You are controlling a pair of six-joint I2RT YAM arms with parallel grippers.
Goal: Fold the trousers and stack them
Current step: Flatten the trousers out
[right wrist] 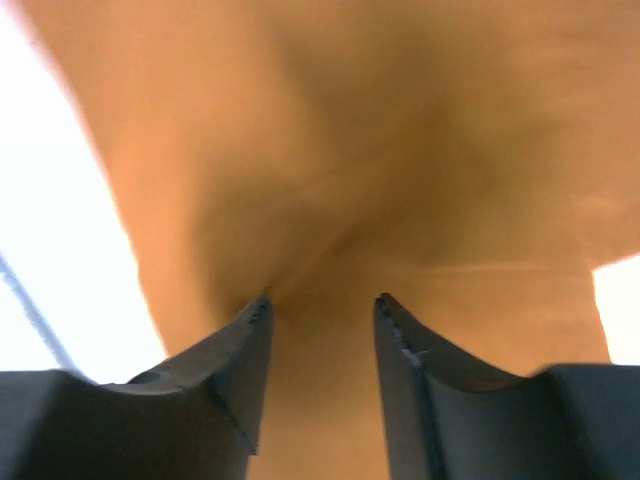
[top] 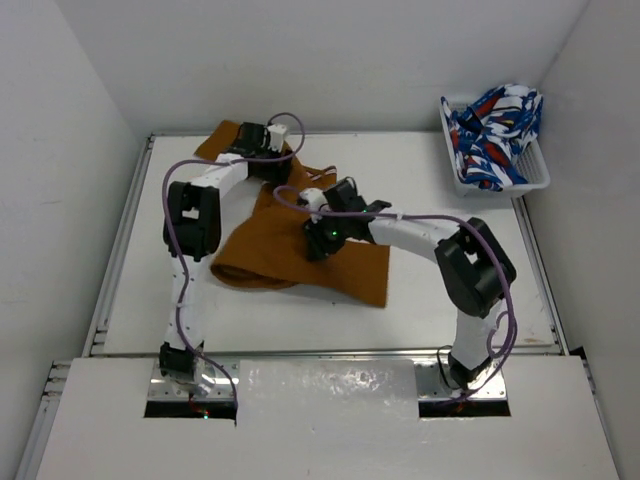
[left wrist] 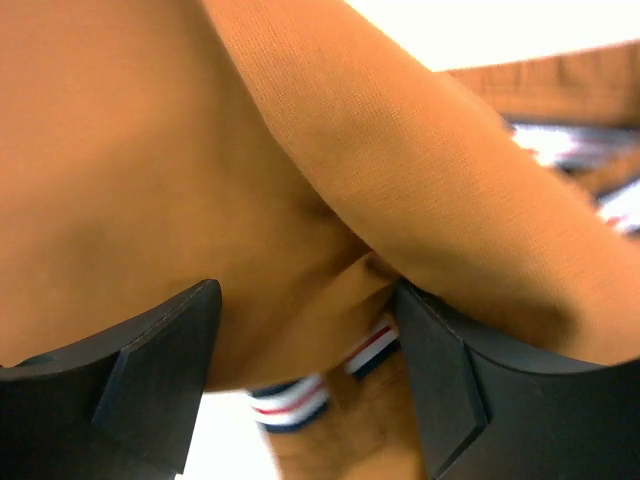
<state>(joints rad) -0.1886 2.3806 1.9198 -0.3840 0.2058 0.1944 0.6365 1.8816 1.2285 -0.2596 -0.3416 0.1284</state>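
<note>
The mustard trousers [top: 345,270] lie partly folded in the middle of the table, with one end reaching to the back left. My left gripper [top: 265,150] hovers over that back end, open. In the left wrist view its jaws [left wrist: 305,300] stand wide apart over the ochre cloth [left wrist: 200,150], and the striped waistband edge [left wrist: 290,400] shows between them. My right gripper [top: 316,248] moves just above the middle of the trousers. Its jaws [right wrist: 322,305] stand a short way apart with the fabric [right wrist: 400,150] creased between the fingertips.
A white basket [top: 540,182] at the back right holds blue-white-red patterned clothes [top: 495,125]. White walls close in the table [top: 450,300] at the back and on both sides. Purple cables loop over both arms.
</note>
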